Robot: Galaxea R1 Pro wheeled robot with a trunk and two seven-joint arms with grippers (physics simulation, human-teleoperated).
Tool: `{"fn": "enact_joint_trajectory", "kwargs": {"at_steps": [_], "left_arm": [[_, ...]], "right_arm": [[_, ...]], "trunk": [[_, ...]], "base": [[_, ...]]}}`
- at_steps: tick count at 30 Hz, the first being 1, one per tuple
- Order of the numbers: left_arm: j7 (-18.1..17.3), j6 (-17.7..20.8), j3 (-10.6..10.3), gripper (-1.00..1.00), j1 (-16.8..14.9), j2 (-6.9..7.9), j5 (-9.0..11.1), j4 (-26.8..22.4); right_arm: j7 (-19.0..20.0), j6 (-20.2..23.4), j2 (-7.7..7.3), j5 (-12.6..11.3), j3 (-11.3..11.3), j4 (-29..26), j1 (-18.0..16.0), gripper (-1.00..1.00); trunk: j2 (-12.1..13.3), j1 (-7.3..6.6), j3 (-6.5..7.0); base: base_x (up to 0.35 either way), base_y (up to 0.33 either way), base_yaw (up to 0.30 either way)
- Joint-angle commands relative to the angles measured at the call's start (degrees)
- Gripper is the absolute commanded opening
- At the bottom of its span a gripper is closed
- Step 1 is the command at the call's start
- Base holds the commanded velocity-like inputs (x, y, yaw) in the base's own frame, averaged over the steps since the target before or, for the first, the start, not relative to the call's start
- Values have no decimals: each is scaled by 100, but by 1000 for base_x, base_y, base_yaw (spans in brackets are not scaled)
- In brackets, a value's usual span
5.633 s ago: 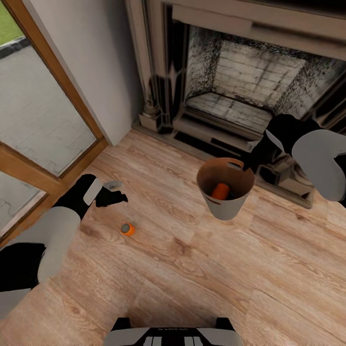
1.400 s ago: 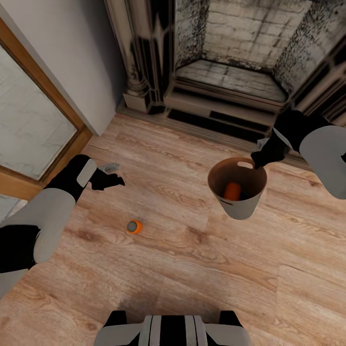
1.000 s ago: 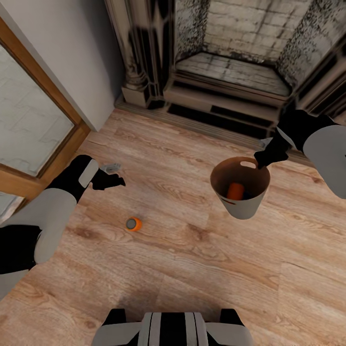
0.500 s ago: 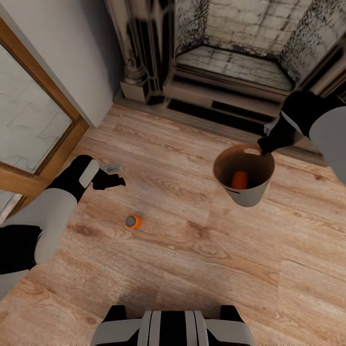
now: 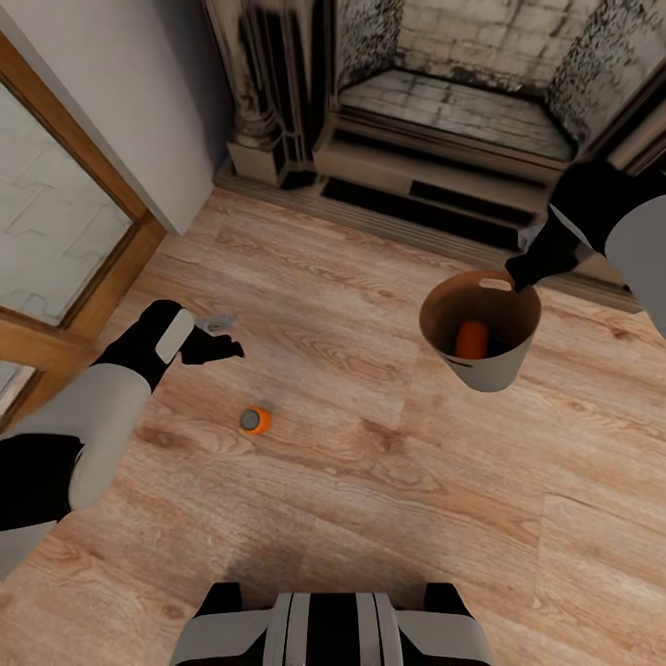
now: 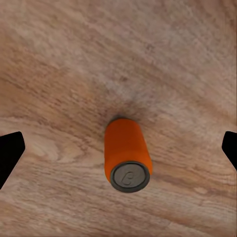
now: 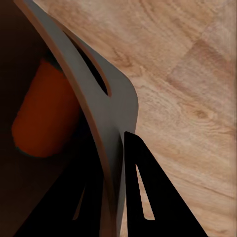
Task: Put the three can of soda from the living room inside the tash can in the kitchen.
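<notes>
We saw a small orange cylindrical soda can with a grey top (image 5: pixel 256 421) standing upright on the light wood plank floor (image 5: pixel 388 490), left of centre in the head view. Our left end effector (image 5: pixel 220 337) hovered above and just to the upper left of it, fingers spread wide and empty. In the left wrist view the same can (image 6: pixel 127 154) sat midway between the two dark fingertips (image 6: pixel 10 154) at the frame's edges, its long axis clearly slanted to the camera's line of sight, so we judged that a descent toward the can would bring the fingers to either side of it.

Our right end effector (image 5: pixel 524 276) was pressed together on the rim of the pale grey tapered bin with a brown inside (image 5: pixel 484 370), by its slot handle, holding it clear of the floor at the right of the head view, in front of the brick fireplace (image 5: pixel 444 102). Another orange can (image 5: pixel 472 339) lay inside, with something dark beside it that we could not identify. The left arm was plainly the nearer to the floor can; the bin hung well apart from it.
</notes>
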Motion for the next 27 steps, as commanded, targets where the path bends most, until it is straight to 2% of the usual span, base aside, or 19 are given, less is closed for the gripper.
{"fn": "enact_joint_trajectory", "kwargs": {"at_steps": [1, 5, 12, 20, 27], "left_arm": [[1, -8, -4, 100, 0, -14, 0, 9], [2, -20, -9, 100, 2, -56, 1, 10], [2, -33, -11, 100, 9, -110, -7, -7], [2, -34, -11, 100, 9, -114, -7, -6], [2, -39, -11, 100, 9, -114, -7, -5]], "right_arm": [[19, 21, 0, -36, 2, 5, -4, -100], [18, 21, 1, -36, 10, 6, -4, -100], [19, 21, 9, -39, 21, 5, -3, -100], [19, 21, -1, -40, 46, 6, -10, -100], [19, 21, -16, -39, 56, 3, -5, -100]], "trunk": [[-42, 21, -27], [-202, 109, -134], [-202, 109, -197], [-523, 285, -413], [-523, 285, -475]], "base": [[0, 0, 0], [0, 0, 0], [0, 0, 0], [0, 0, 0], [0, 0, 0]]}}
